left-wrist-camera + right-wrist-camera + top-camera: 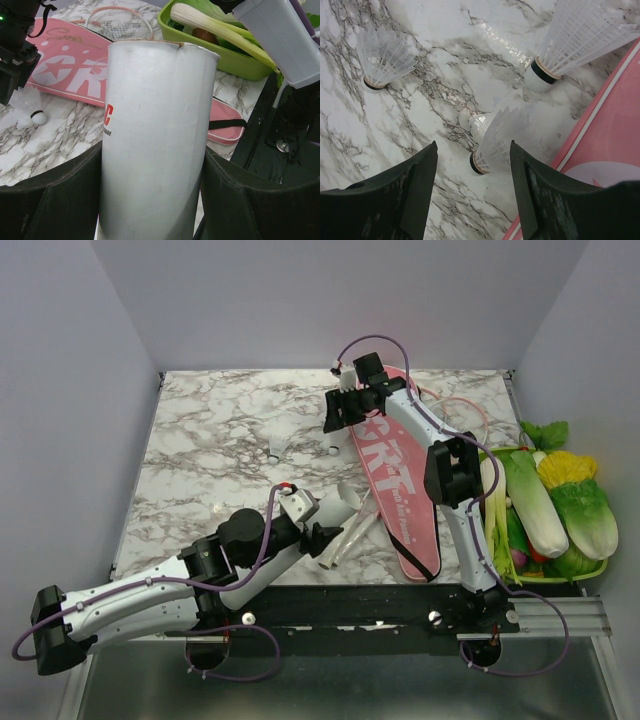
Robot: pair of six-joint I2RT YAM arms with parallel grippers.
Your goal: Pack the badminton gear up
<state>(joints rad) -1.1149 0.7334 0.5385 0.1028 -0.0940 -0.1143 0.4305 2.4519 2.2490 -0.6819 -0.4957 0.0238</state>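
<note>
L gripper point(152, 165) clamped on white tube point(160, 100), near bench point(220, 440) front edge, mid. R gripper point(472, 145) released, jaws apart astride a shuttlecock point(495, 142) lying just beside pink bag point(400, 490), twd back edge. Second shuttlecock point(385, 57) and third shuttlecock point(575, 40) close by. Bag runs back-to-front, right of ctr.

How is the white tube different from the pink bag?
The white tube is round and mostly plain, with small red letters. The pink bag is flat, with big white letters. The tube is gripped in the left end effector, but the bag lies on the table with nothing holding it. Both are long.
</note>
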